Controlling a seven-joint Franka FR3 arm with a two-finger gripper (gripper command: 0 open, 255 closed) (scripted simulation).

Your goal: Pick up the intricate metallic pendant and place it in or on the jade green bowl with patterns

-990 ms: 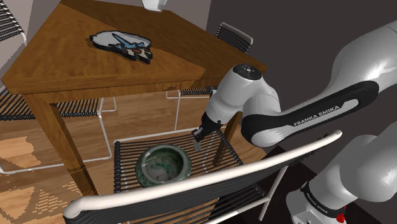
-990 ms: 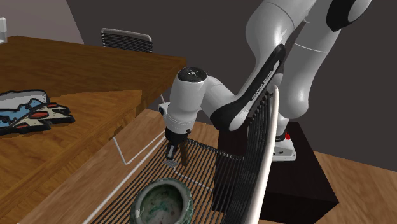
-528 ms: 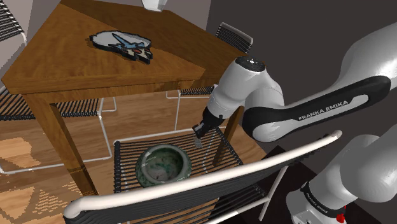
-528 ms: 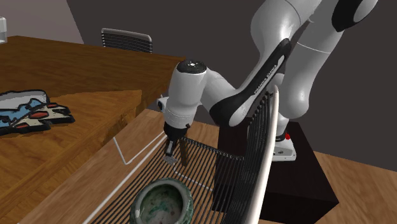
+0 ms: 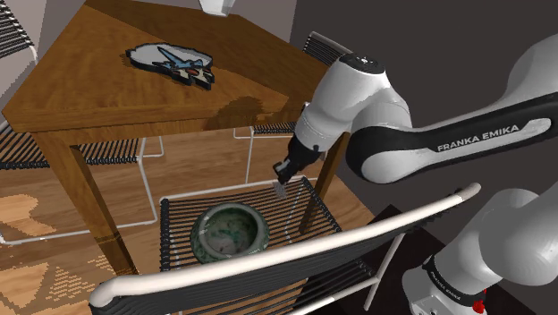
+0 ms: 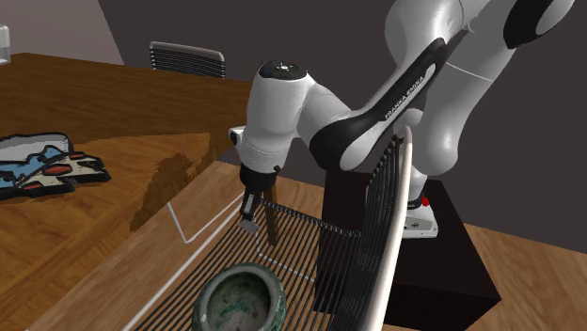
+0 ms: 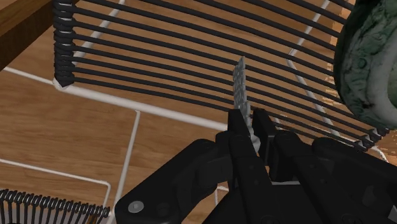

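My claw (image 7: 248,125) is clamped on the pendant (image 7: 240,88), a thin grey strip with a dotted, perforated face, pinched at its lower end between my two black fingers (image 7: 236,130) so that most of it sticks out past the tips. In the shoulder view the claw (image 5: 283,181) points down with the pendant (image 5: 280,191) hanging from it, in the air over the far edge of a chair seat (image 5: 179,215) strung with black cords on a white frame. The second exterior view shows the same: the claw (image 6: 250,217) holds the pendant (image 6: 248,228) just above the cords of the seat (image 6: 296,235) and apart from them. The green mottled bowl (image 5: 200,234) sits on that seat, nearer the chair's curved white backrest (image 5: 295,259) and toward the shoulder view's lower left of my claw; the pendant is beside it, not over it. Past my fingers the bowl's pale green rim (image 7: 362,70) shows close by, with the seat cords (image 7: 159,38) running beneath. Beyond the chair stands the wooden bench (image 5: 80,89), carrying a flat blue-and-grey object (image 5: 170,61) well apart from my claw. Another black-corded chair (image 5: 329,49) stands at the bench's far side.
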